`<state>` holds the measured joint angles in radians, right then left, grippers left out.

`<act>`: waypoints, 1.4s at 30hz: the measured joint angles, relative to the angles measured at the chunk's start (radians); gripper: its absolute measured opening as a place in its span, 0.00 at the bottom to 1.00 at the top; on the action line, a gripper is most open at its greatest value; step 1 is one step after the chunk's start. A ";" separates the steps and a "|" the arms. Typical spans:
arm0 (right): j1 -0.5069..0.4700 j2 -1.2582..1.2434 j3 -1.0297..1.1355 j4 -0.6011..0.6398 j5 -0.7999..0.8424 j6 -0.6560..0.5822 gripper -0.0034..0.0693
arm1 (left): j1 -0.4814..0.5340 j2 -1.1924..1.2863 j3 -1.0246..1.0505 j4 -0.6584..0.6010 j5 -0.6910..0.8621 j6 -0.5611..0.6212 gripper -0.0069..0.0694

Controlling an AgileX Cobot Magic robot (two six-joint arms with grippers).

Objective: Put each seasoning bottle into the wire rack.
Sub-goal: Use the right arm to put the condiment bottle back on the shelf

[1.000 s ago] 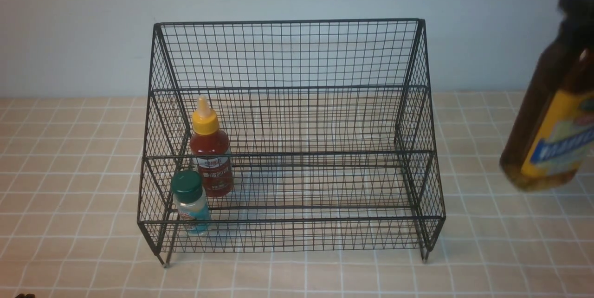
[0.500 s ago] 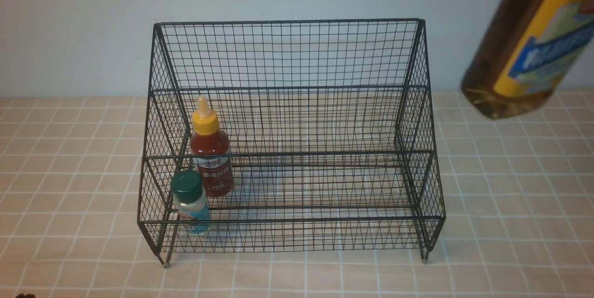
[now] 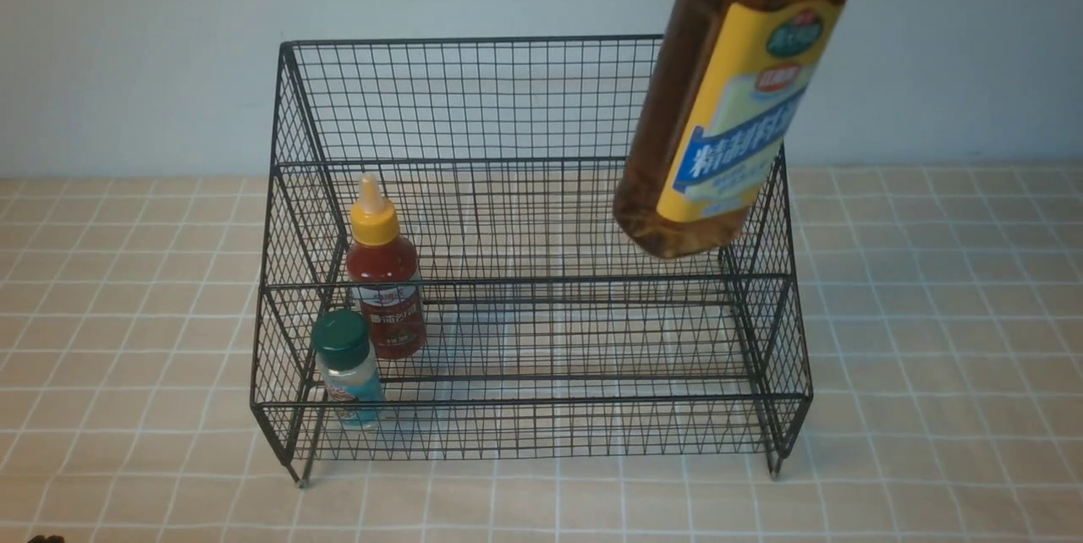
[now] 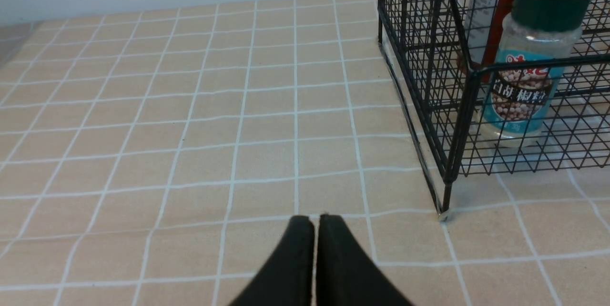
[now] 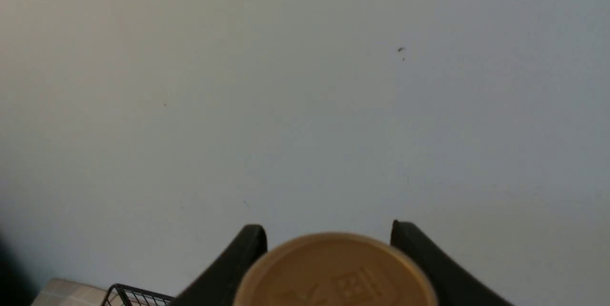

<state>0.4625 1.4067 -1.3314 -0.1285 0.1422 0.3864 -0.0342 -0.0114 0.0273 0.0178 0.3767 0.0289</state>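
Tablecloth (image 3: 922, 408): checked.
Amber bottle (image 3: 728, 120): likely heavy, slippery; grip neck.
Right gripper (image 5: 329, 234): jaws around it.
Left gripper (image 4: 317, 222): closed, empty.

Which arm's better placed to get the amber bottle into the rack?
Right, I'd say: the right gripper already grips the amber bottle, which hangs over the wire rack. The left gripper is shut.

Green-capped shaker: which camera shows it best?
The left wrist view: the green-capped shaker appears large, its label sharp behind the mesh. The front view shows it whole but smaller; the right wrist view doesn't show it.
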 joint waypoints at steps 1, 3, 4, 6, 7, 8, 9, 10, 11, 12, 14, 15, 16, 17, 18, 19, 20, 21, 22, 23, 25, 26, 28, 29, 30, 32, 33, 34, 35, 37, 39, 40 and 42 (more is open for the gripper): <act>0.000 0.019 0.000 -0.001 -0.001 0.000 0.48 | 0.000 0.000 0.000 0.000 0.000 0.000 0.08; 0.000 0.039 0.000 -0.001 -0.001 -0.001 0.48 | 0.000 0.000 0.000 0.000 0.000 0.000 0.08; 0.000 0.045 0.000 -0.001 -0.001 -0.004 0.48 | 0.000 0.000 0.000 0.000 0.000 0.000 0.08; 0.000 0.059 0.000 -0.001 0.001 -0.006 0.48 | 0.000 0.000 0.000 0.000 0.000 0.000 0.08; 0.000 0.067 -0.002 -0.001 -0.004 -0.005 0.48 | 0.000 0.000 0.000 0.000 0.000 0.000 0.08; -0.001 0.072 -0.005 -0.002 -0.007 -0.005 0.48 | 0.000 0.000 0.000 0.000 0.000 0.000 0.08; -0.001 0.076 -0.008 -0.005 -0.007 -0.004 0.48 | 0.000 0.000 0.000 0.000 0.001 0.000 0.08; -0.001 0.078 -0.011 -0.008 -0.008 -0.004 0.48 | 0.000 0.000 0.000 0.000 0.001 0.000 0.08; -0.001 0.080 -0.012 -0.012 -0.008 -0.003 0.48 | 0.000 0.000 0.000 0.000 0.001 0.000 0.08; -0.001 0.080 -0.012 -0.016 -0.008 -0.001 0.48 | 0.000 0.000 0.000 0.000 0.001 0.000 0.08; -0.001 0.081 -0.013 -0.026 -0.002 0.001 0.48 | 0.000 0.000 0.000 0.000 0.001 0.000 0.08; -0.002 0.081 -0.016 -0.037 0.010 0.007 0.48 | 0.000 0.000 0.000 0.000 0.001 0.000 0.08; -0.003 0.080 -0.020 -0.052 0.023 0.016 0.48 | 0.000 0.000 0.000 0.000 0.001 0.000 0.08; -0.003 0.080 -0.020 -0.053 0.025 0.018 0.48 | 0.000 0.000 0.000 0.000 0.001 0.000 0.08; -0.003 0.077 -0.022 -0.067 0.045 0.026 0.48 | 0.000 0.000 0.000 0.000 0.001 0.000 0.08; -0.003 0.075 -0.025 -0.079 0.061 0.031 0.48 | 0.000 0.000 0.000 0.000 0.001 0.000 0.08; -0.003 0.074 -0.028 -0.086 0.071 0.033 0.48 | 0.000 0.000 0.000 0.000 0.001 0.000 0.08; -0.003 0.074 -0.031 -0.096 0.080 0.033 0.48 | 0.000 0.000 0.000 0.000 0.001 0.000 0.08; -0.003 0.072 -0.033 -0.101 0.091 0.034 0.48 | 0.000 0.000 0.000 0.000 0.001 0.000 0.08; -0.004 0.070 -0.033 -0.104 0.102 0.036 0.48 | 0.000 0.000 0.000 0.000 0.001 0.000 0.08; -0.004 0.065 -0.036 -0.106 0.121 0.041 0.48 | 0.000 0.000 0.000 0.000 0.001 0.000 0.08; -0.004 0.064 -0.039 -0.108 0.133 0.043 0.48 | 0.000 0.000 0.000 0.000 0.001 0.000 0.08; -0.004 0.064 -0.040 -0.108 0.142 0.045 0.48 | 0.000 0.000 0.000 0.000 0.001 0.000 0.08; -0.004 0.063 -0.041 -0.108 0.149 0.048 0.48 | 0.000 0.000 0.000 0.000 0.001 0.000 0.08; -0.004 0.062 -0.041 -0.110 0.153 0.052 0.48 | 0.000 0.000 0.000 0.000 0.001 0.000 0.08; -0.004 0.062 -0.041 -0.119 0.153 0.069 0.48 | 0.000 0.000 0.000 0.000 0.001 0.000 0.08; -0.004 0.062 -0.041 -0.129 0.153 0.087 0.48 | 0.000 0.000 0.000 0.000 0.001 0.000 0.08; -0.004 0.062 -0.041 -0.133 0.152 0.097 0.48 | 0.000 0.000 0.000 0.000 0.001 0.000 0.08; -0.004 0.062 -0.041 -0.152 0.152 0.128 0.48 | 0.000 0.000 0.000 0.000 0.001 0.000 0.08; -0.005 0.062 -0.041 -0.189 0.152 0.185 0.48 | 0.000 0.000 0.000 0.000 0.001 0.000 0.08; -0.006 0.063 -0.041 -0.249 0.153 0.264 0.48 | 0.000 0.000 0.000 0.000 0.001 0.000 0.08; -0.007 0.063 -0.040 -0.275 0.155 0.296 0.48 | 0.000 0.000 0.000 0.000 0.001 0.000 0.08; -0.007 0.063 -0.040 -0.341 0.158 0.370 0.48 | 0.000 0.000 0.000 0.000 0.001 0.000 0.08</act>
<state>0.4559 1.4700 -1.3711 -0.4691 0.3004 0.7563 -0.0342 -0.0114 0.0273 0.0175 0.3775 0.0289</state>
